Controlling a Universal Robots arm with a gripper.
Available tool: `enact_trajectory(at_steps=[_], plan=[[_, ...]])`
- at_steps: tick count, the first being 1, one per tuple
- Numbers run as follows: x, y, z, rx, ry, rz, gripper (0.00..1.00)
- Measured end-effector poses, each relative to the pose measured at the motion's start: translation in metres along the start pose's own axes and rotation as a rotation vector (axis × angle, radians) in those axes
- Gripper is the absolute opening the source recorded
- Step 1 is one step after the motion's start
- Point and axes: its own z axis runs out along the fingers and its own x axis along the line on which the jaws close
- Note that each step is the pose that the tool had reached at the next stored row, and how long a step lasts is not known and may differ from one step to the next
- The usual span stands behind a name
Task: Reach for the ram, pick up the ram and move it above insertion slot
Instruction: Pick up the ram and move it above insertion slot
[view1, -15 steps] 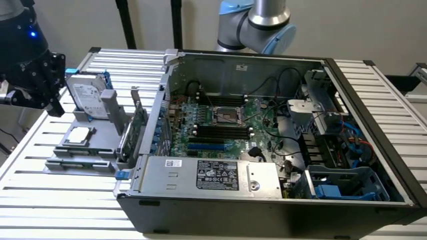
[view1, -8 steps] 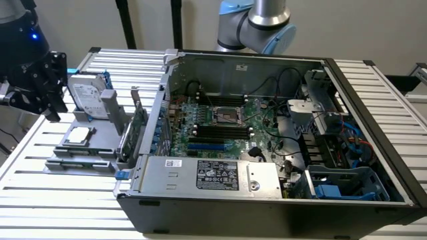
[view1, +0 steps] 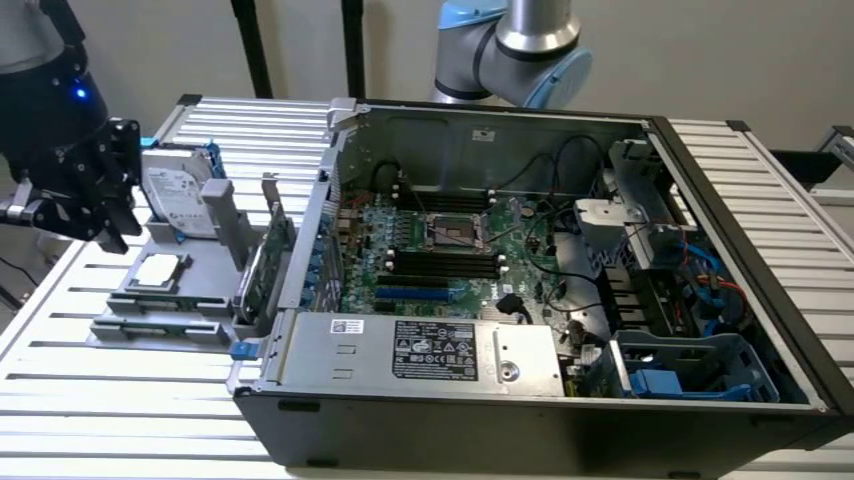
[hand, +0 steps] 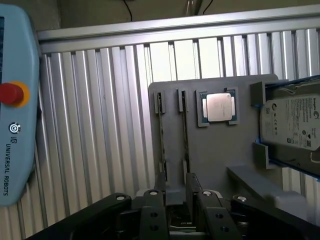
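The ram (hand: 185, 142) shows as a thin stick seen edge-on, standing in a narrow slot of the grey holder (hand: 220, 150). A second such strip (hand: 161, 145) stands in the slot beside it. My gripper (hand: 175, 197) hovers over the holder's near end, roughly in line with these two slots. It is open, with nothing between its black fingers (hand: 152, 210). In the exterior view the gripper (view1: 114, 200) hangs at the exterior view's left, above the holder (view1: 160, 300). The black insertion slots (view1: 441, 262) lie on the motherboard inside the open computer case.
A CPU chip (hand: 218, 107) and a silver hard drive (hand: 292, 130) also sit on the holder. An upright green expansion card (view1: 274, 250) stands between holder and case (view1: 534, 420). A teach pendant (hand: 15, 100) lies on the slatted table. Cables and a drive cage crowd the case's right side.
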Motion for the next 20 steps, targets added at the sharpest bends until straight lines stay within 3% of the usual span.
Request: enact_trajectory(at_steps=[20], plan=[[0.0,0.0006,0.0364,0.0003,0.0012,-0.035,0.31]])
